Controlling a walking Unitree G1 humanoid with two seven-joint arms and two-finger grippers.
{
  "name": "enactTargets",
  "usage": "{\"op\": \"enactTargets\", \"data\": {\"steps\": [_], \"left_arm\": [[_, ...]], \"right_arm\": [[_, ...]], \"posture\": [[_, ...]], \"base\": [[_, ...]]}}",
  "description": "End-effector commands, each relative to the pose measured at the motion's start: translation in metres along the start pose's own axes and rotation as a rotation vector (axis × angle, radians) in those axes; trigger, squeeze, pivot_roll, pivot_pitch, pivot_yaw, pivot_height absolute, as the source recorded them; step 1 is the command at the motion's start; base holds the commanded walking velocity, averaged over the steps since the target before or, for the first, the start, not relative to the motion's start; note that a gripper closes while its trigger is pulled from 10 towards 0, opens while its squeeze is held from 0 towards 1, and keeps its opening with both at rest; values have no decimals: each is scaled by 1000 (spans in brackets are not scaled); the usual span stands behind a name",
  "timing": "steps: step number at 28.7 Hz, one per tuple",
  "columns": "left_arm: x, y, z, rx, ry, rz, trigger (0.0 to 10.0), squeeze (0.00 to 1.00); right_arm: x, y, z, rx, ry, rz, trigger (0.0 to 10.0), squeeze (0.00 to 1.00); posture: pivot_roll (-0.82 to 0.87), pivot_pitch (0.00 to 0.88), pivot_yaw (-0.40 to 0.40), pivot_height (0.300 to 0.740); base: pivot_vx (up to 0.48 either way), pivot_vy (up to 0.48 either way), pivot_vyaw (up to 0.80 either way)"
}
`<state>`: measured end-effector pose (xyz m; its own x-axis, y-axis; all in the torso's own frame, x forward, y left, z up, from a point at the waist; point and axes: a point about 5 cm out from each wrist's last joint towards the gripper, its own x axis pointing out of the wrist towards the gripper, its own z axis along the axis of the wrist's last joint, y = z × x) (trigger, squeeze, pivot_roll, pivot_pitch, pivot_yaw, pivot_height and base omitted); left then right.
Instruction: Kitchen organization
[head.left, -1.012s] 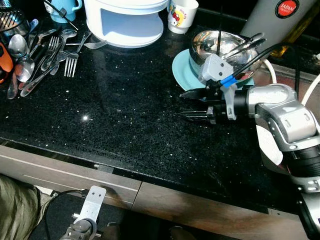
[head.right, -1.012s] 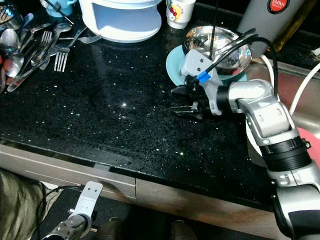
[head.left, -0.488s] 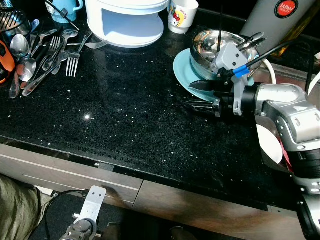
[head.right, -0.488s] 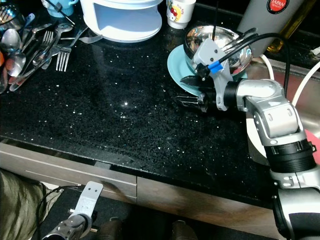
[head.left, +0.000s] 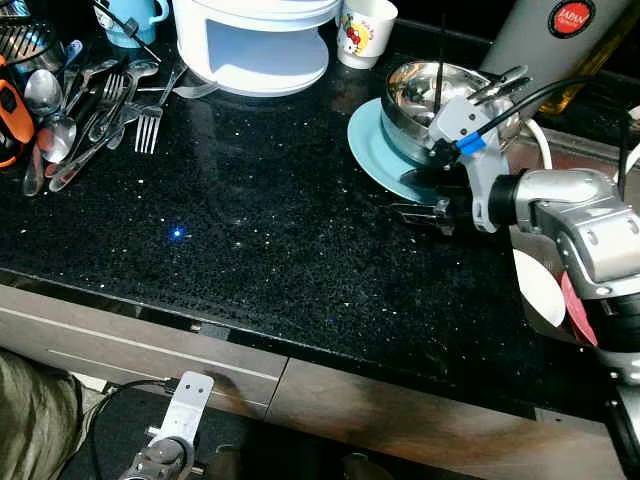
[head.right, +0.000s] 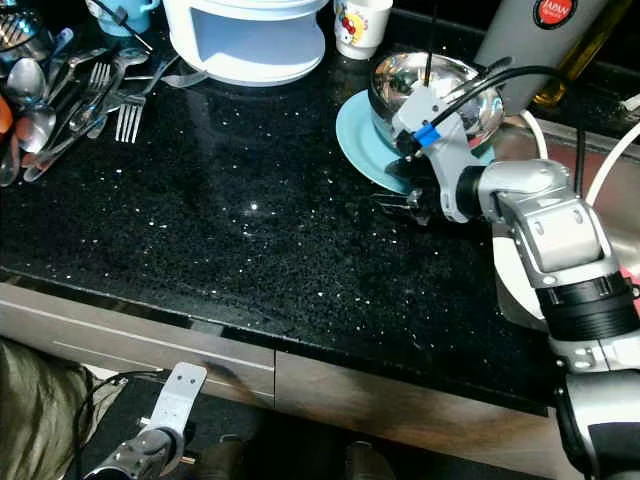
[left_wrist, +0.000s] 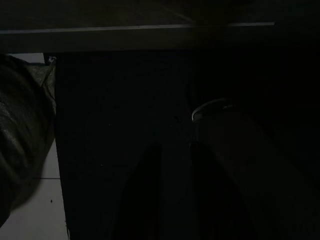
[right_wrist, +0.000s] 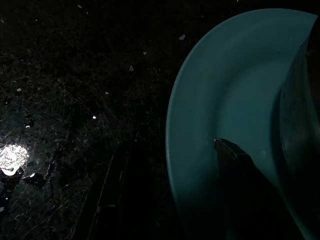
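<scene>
A teal plate (head.left: 372, 150) lies on the black speckled counter (head.left: 250, 230) with a shiny steel bowl (head.left: 440, 92) standing on it. My right gripper (head.left: 406, 194) is open at the plate's near rim. One finger (right_wrist: 240, 195) reaches over the teal plate (right_wrist: 225, 100), the other (right_wrist: 112, 200) stays over the counter beside it. Nothing is held. The left arm (head.left: 165, 450) hangs idle below the counter edge, and its wrist view is very dark.
Several forks and spoons (head.left: 85, 105) lie piled at the far left. A white and blue rack (head.left: 255, 40), a cartoon mug (head.left: 365, 25), a blue cup (head.left: 130, 15) and a grey flask (head.left: 545, 35) line the back. A white plate (head.left: 540, 290) sits in the sink at right.
My right gripper has moved right and back from the bare counter to the teal plate's rim, so one finger now sits over the plate. The left arm has not moved.
</scene>
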<state>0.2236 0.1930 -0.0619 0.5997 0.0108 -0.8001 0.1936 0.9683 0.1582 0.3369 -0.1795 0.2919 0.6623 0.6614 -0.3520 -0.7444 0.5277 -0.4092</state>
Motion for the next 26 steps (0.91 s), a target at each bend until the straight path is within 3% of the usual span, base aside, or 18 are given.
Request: {"op": "enactTargets", "data": {"steps": [1,5,18,26], "left_arm": [[-1,-5,-13,11,52,-16,10000,0],[-1,-5,-13,9,51,-15,10000,0],[-1,-5,-12,8,51,-14,10000,0],[-1,-5,-13,9,53,-14,10000,0]], "right_arm": [[4,9,-18,30,91,58,10000,0],[3,24,-14,-5,72,167,10000,0],[0,41,-6,-28,33,297,10000,0],[-8,62,6,-43,-59,451,10000,0]], "posture": [[38,207,-69,740],[37,205,-71,740],[34,206,-72,740],[34,206,-70,740]], "base": [[0,0,0],[0,0,0],[0,0,0],[0,0,0]]}}
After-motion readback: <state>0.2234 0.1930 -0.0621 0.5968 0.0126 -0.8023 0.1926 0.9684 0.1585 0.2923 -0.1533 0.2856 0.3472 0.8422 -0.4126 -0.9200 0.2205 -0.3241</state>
